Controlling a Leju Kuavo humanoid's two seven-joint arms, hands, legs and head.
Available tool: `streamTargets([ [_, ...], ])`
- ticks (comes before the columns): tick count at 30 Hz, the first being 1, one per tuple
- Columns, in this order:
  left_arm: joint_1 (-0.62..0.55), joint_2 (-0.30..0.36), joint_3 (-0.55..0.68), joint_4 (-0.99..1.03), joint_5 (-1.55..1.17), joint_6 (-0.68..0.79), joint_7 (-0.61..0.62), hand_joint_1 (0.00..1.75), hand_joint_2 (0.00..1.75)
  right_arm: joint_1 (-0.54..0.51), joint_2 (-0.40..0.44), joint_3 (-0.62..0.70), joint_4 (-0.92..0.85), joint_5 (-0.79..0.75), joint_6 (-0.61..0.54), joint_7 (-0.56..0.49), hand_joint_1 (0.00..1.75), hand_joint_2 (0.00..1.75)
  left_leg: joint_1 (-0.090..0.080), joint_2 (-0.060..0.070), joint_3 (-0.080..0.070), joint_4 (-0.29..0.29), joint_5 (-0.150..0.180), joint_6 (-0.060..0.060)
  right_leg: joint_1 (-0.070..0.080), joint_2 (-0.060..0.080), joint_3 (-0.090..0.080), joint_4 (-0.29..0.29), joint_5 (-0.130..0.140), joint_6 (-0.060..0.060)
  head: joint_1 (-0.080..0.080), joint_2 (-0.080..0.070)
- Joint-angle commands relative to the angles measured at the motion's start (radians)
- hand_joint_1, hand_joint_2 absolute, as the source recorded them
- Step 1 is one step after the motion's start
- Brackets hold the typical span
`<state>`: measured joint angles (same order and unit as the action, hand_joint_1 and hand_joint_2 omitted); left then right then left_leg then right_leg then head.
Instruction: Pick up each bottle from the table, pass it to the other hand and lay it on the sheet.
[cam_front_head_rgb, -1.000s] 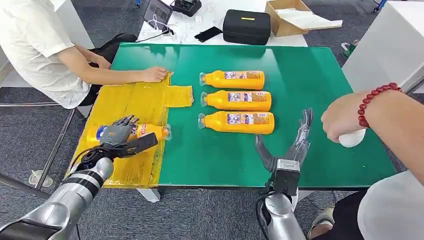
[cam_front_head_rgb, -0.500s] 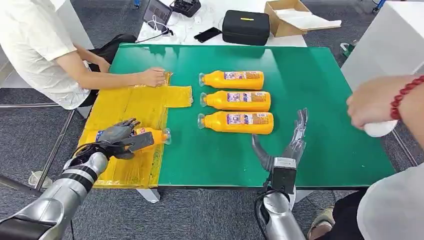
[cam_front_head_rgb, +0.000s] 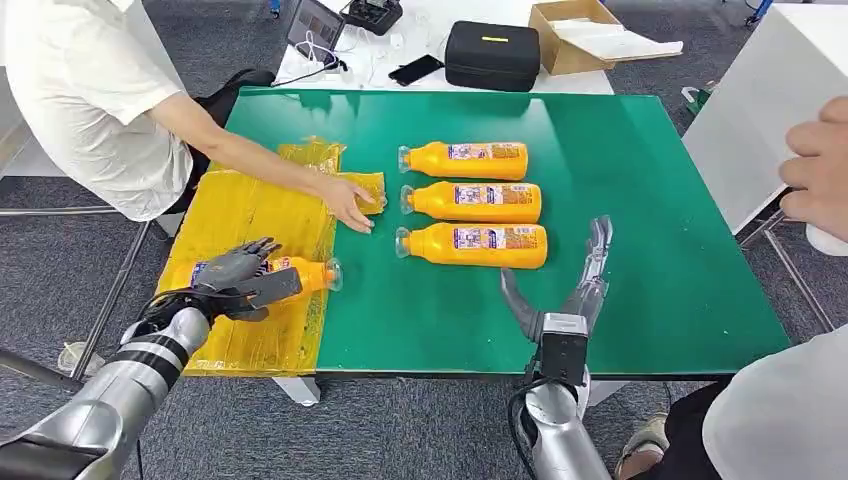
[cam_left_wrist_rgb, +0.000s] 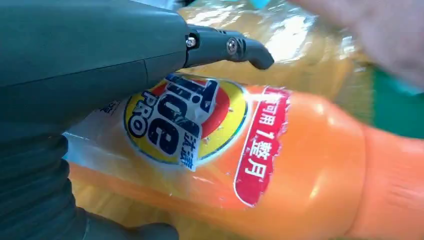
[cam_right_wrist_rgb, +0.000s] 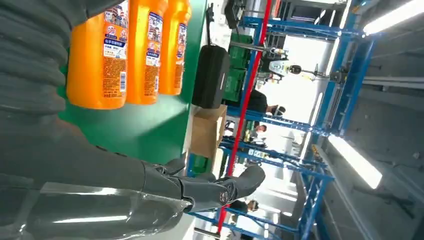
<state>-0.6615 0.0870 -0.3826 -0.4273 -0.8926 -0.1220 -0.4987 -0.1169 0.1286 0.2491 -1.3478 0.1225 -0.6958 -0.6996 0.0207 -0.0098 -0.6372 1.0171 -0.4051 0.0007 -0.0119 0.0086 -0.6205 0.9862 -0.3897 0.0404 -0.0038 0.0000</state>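
Note:
An orange bottle (cam_front_head_rgb: 303, 272) lies on its side on the yellow sheet (cam_front_head_rgb: 255, 210), cap toward the green table. My left hand (cam_front_head_rgb: 234, 272) holds it around its labelled end. In the left wrist view the bottle (cam_left_wrist_rgb: 280, 165) sits between a finger (cam_left_wrist_rgb: 240, 47) and the thumb. Three more orange bottles (cam_front_head_rgb: 465, 158), (cam_front_head_rgb: 472, 200), (cam_front_head_rgb: 472, 244) lie in a row mid-table. My right hand (cam_front_head_rgb: 582, 290) stands open at the table's near edge, just right of the nearest bottle, holding nothing. The right wrist view shows that row of bottles (cam_right_wrist_rgb: 97, 55) beyond my right hand (cam_right_wrist_rgb: 200, 190).
A person at the left presses a hand (cam_front_head_rgb: 350, 205) on the sheet's right flap. Another person's hand (cam_front_head_rgb: 815, 160) hovers at the right edge, off the green table (cam_front_head_rgb: 640, 180). A black case (cam_front_head_rgb: 492, 52) and a cardboard box (cam_front_head_rgb: 590, 30) sit beyond the table.
My left hand and its bottle stayed about in place on the sheet. The left person's hand slid from the sheet's far corner to its right flap. The right person's arm drew back off the table.

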Motion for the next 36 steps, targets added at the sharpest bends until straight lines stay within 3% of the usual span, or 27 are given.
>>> streamTargets([
  [1,0.163,0.0,0.02,-0.291,0.087,0.162,-0.04,0.0,1.75,0.006,-0.012,-0.018,-0.004,0.042,-0.002,0.001,0.0,1.75,0.0,0.003,0.003,0.0,-0.002,0.001,0.0,0.001,0.003,-0.001,-0.001,-0.001,0.0,0.0],
  [3,0.208,-0.009,0.023,-0.369,0.106,0.23,-0.046,0.0,1.75,0.013,-0.013,-0.021,-0.007,0.048,-0.002,0.001,0.0,1.75,0.0,0.003,0.004,-0.001,-0.002,0.002,0.0,0.001,0.003,-0.001,-0.001,-0.002,0.0,0.0],
  [4,0.343,-0.032,-0.006,-0.595,0.181,0.421,-0.024,0.0,1.75,0.016,-0.023,-0.012,0.025,0.083,-0.002,0.001,0.0,1.75,-0.002,0.0,0.004,-0.002,-0.002,0.002,-0.001,-0.001,0.005,-0.002,-0.002,-0.001,0.0,0.0],
  [9,0.343,-0.032,-0.006,-0.595,0.181,0.421,-0.024,0.0,1.75,0.016,-0.023,-0.012,0.025,0.083,-0.002,0.001,0.0,1.75,-0.001,0.001,-0.004,0.0,-0.001,0.001,-0.001,0.0,-0.005,-0.001,-0.001,-0.001,0.0,0.0],
  [10,0.355,-0.042,0.012,-0.627,0.272,0.39,-0.053,0.0,1.75,-0.03,-0.052,0.033,0.171,0.147,-0.002,0.001,0.0,1.75,-0.001,0.001,-0.002,0.0,-0.002,0.001,-0.001,-0.001,-0.003,0.0,-0.002,-0.001,0.0,0.0],
  [13,0.374,-0.05,0.007,-0.694,0.308,0.401,-0.051,0.0,1.75,-0.129,-0.06,0.008,0.437,0.395,-0.002,0.001,0.0,1.75,0.0,0.002,-0.004,-0.001,-0.001,0.001,0.0,0.001,-0.004,-0.002,0.0,-0.001,0.0,0.0],
  [15,0.376,-0.052,0.0,-0.712,0.309,0.403,-0.043,0.0,1.75,-0.15,-0.06,-0.001,0.465,0.399,-0.002,0.001,0.0,1.75,0.001,0.003,-0.003,-0.001,-0.002,0.001,0.001,0.002,-0.003,-0.002,0.0,-0.001,0.0,0.0],
  [17,0.397,-0.098,0.022,-0.759,0.376,0.404,-0.032,0.0,1.75,-0.215,-0.102,0.024,0.583,0.623,0.023,0.156,0.0,1.75,0.0,0.002,-0.003,0.0,-0.001,0.001,0.0,0.0,-0.003,-0.002,0.0,-0.001,0.0,0.0],
  [18,0.417,-0.127,0.032,-0.793,0.414,0.399,-0.013,0.0,1.75,-0.235,-0.116,0.021,0.615,0.662,0.052,0.232,0.0,1.75,0.0,0.002,-0.002,-0.001,-0.001,0.002,0.0,0.0,-0.002,-0.002,0.0,-0.001,0.0,0.0],
  [20,0.474,-0.181,0.025,-0.883,0.503,0.365,0.04,0.0,1.75,-0.248,-0.158,0.027,0.618,0.748,0.104,0.331,0.0,1.75,-0.001,0.0,-0.002,0.0,-0.001,0.003,0.0,-0.002,-0.001,-0.002,-0.001,0.0,0.0,0.0],
  [23,0.552,-0.241,0.014,-0.978,0.65,0.371,0.126,0.0,1.75,-0.216,-0.193,0.015,0.575,0.811,0.126,0.388,0.0,1.75,-0.002,-0.002,-0.004,0.0,-0.001,0.002,-0.002,-0.003,-0.003,-0.001,-0.001,0.001,0.0,0.0],
  [28,0.564,-0.226,-0.009,-1.0,0.716,0.428,0.141,0.0,1.75,-0.184,-0.194,0.004,0.54,0.831,0.165,0.427,0.0,1.75,-0.003,-0.002,-0.004,0.001,-0.003,0.002,-0.002,-0.003,-0.001,-0.001,-0.002,0.0,0.0,0.0],
  [36,0.587,-0.216,-0.04,-1.048,0.749,0.395,0.15,0.0,1.75,-0.155,-0.201,0.047,0.501,0.881,0.211,0.474,0.0,1.75,-0.001,-0.001,-0.004,0.001,-0.003,0.003,0.0,-0.003,-0.004,-0.001,-0.002,-0.001,0.0,0.0],
])
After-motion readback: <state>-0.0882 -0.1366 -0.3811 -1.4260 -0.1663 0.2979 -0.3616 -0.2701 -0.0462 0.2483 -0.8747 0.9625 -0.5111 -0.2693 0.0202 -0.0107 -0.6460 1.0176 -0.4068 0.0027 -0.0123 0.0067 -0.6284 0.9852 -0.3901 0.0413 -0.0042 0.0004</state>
